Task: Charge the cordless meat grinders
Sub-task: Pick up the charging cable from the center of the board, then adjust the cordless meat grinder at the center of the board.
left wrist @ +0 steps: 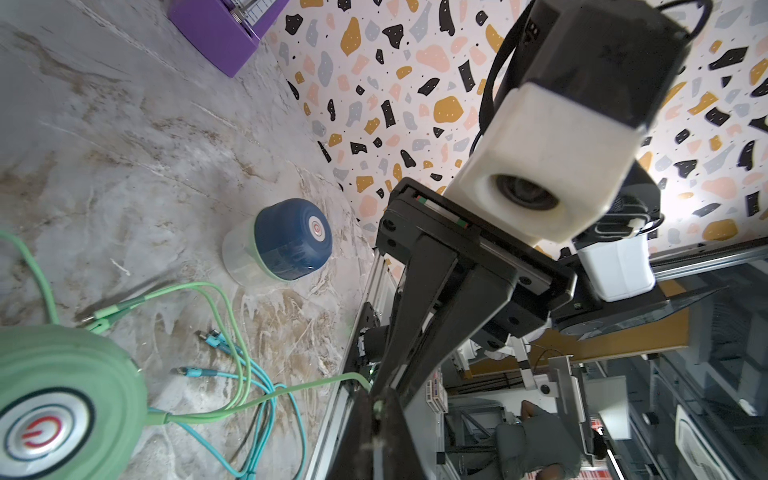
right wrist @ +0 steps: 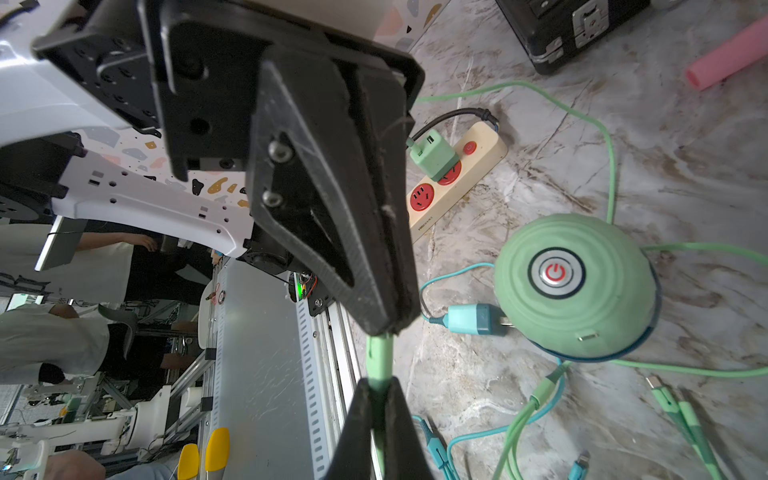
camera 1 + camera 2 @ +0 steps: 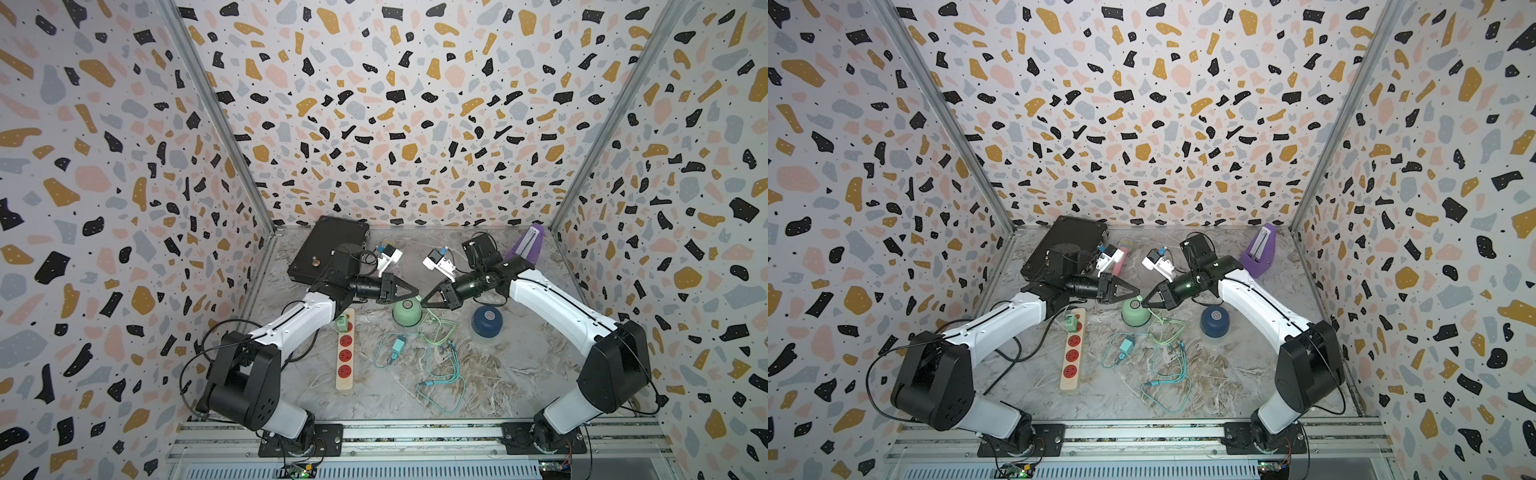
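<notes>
Clamped on the green cable with right hand and, seemingly, left hand, right by the mint grinder on the desk, well apart from the navy grinder. Could drop the cable mid-handover or shove the mint grinder aside on insertion.

Both top views look steeply down from high above the front rail, taking in the whole marbled table and three speckled walls; they show the same scene with a slight sideways shift. The left wrist camera sits close beside the mint grinder, facing across the table toward the navy grinder and purple metronome (the right arm's camera housing looms large there). The right wrist camera looks the opposite way, toward the power strip and black case. Both wrist views share the mint grinder and green cable.
</notes>
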You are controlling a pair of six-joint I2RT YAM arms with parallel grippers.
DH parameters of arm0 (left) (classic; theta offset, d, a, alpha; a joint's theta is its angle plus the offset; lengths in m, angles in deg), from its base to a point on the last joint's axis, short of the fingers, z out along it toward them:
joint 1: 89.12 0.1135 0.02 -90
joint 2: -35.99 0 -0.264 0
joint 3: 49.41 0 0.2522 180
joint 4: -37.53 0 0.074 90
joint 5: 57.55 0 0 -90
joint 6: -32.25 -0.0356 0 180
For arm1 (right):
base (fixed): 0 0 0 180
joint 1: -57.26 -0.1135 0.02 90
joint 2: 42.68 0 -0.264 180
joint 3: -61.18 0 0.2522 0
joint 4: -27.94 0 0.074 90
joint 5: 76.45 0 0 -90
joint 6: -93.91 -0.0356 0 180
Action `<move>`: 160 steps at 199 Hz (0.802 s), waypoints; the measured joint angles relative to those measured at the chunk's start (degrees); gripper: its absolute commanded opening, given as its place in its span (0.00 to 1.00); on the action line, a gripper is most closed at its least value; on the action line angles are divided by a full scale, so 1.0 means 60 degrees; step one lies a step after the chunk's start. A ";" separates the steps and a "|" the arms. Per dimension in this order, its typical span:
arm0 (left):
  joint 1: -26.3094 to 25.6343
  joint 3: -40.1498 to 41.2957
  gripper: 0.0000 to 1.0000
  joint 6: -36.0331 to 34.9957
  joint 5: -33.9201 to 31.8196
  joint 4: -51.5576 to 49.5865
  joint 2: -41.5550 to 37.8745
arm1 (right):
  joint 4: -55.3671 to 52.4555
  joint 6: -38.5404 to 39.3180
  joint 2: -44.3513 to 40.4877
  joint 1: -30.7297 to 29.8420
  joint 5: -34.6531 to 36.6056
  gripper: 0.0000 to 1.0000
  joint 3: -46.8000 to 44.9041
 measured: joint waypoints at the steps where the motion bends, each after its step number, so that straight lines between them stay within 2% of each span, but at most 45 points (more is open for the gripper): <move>1: 0.0004 0.0000 0.26 0.0004 -0.0015 -0.0022 -0.0004 | -0.0011 0.0000 0.0007 0.0000 0.0004 0.00 0.0000; 20: 0.0175 -0.0189 0.39 -0.0710 -0.0244 -0.1158 -0.0219 | -0.0368 0.0011 0.0138 0.0000 0.0200 0.00 0.0000; 36: 0.0353 -0.0572 0.45 -0.1381 -0.0514 -0.2204 -0.0335 | -0.0710 0.0084 0.0178 0.0000 0.0423 0.00 0.0000; 76: 0.0554 -0.1741 0.52 -0.3326 -0.1643 -0.4852 -0.0328 | -0.1443 0.0455 0.0178 0.0004 0.1133 0.00 0.0000; 102: 0.0535 -0.2386 0.57 -0.4659 -0.2696 -0.6517 -0.0033 | -0.1894 0.0812 0.0215 0.0062 0.1639 0.00 0.0000; 124: 0.0397 -0.2852 0.67 -0.5566 -0.3847 -0.7650 0.0448 | -0.2167 0.1075 0.0284 0.0146 0.1982 0.00 0.0000; 160: -0.0302 -0.3289 0.74 -0.6360 -0.5646 -0.8317 0.1053 | -0.2477 0.1402 0.0426 0.0306 0.2426 0.00 0.0000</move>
